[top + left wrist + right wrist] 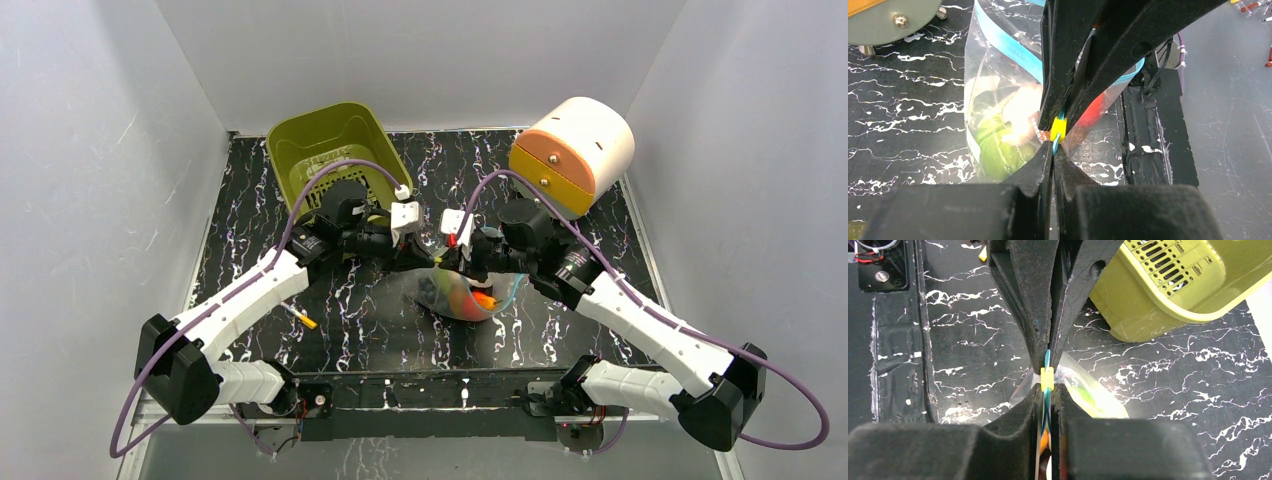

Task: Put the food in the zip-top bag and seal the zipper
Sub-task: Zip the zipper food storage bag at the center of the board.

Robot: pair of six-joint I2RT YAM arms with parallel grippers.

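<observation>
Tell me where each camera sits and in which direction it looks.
Top external: above and behind, looking down on the table; left arm, right arm and their bases show.
Left wrist: on the left arm, looking along the left gripper toward the right gripper; own fingers at bottom.
Right wrist: on the right arm, facing the opposite way, toward the green bin; own fingers at bottom.
Shared: both wrist views show both grippers shut on the zipper of the zip-top bag.

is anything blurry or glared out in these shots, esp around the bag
Left wrist view: the left gripper is soft, out-of-focus black along the bottom, and bright reflections on the zip-top bag wash over the food. Right wrist view: the right gripper is blurred too, the zipper at its tips sharp. Top view: evenly lit and sharp.
</observation>
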